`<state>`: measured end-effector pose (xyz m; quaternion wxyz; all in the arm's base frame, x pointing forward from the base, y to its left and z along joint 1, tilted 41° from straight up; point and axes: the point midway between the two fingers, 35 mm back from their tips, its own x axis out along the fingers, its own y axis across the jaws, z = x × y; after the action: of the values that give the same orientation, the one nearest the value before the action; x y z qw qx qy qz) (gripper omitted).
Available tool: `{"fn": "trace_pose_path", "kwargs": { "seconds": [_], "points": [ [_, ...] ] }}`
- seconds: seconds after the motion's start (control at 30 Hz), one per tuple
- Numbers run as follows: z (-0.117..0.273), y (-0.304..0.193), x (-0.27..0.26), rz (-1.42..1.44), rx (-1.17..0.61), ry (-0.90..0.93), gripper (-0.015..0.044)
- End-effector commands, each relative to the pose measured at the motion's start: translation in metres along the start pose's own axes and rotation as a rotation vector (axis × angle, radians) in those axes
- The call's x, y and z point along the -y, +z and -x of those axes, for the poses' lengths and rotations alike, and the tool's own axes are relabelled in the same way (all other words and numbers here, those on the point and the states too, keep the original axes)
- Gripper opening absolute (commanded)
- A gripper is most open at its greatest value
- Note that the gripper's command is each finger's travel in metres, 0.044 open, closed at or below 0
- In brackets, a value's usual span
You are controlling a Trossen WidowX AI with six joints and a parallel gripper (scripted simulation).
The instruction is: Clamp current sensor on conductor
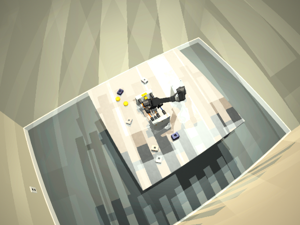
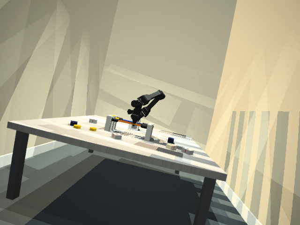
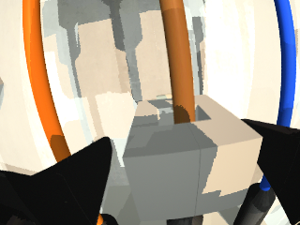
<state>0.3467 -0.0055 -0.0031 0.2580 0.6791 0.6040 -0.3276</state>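
The grey-beige sensor sits around the middle, orange-brown conductor in the wrist view. The conductor passes into its opening, and a seam runs down its near face. Whether it is latched and where its arrow points cannot be made out. My gripper is open, with one black finger on each side of the sensor and a gap visible at the left finger. A yellow label is on the far end block; its text is unreadable.
An orange conductor and a blue conductor flank the middle one. The far end block stands close to the gripper. Dark blue blocks, yellow discs and several pale blocks lie around the fixture.
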Motion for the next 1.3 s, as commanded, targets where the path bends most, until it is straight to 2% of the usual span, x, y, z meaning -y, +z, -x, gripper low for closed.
{"fn": "trace_pose_path", "kwargs": {
  "seconds": [0.0, 0.23, 0.47, 0.67, 0.87, 1.03, 1.27],
  "points": [
    [0.003, 0.000, 0.000, 0.001, 0.000, 0.000, 0.0440],
    [0.100, 0.000, 0.000, 0.007, 0.004, 0.003, 0.0440],
    [0.103, 0.004, 0.002, 0.059, -0.011, 0.018, 0.0440],
    [0.100, 0.037, 0.018, 0.523, -0.087, 0.199, 0.0440],
    [0.098, 0.065, 0.041, 0.998, -0.041, 0.437, 0.0440],
    [0.096, 0.080, 0.063, 1.381, 0.114, 0.639, 0.0440],
    [0.094, 0.090, 0.093, 1.795, 0.459, 0.838, 0.0440]
  ]
}}
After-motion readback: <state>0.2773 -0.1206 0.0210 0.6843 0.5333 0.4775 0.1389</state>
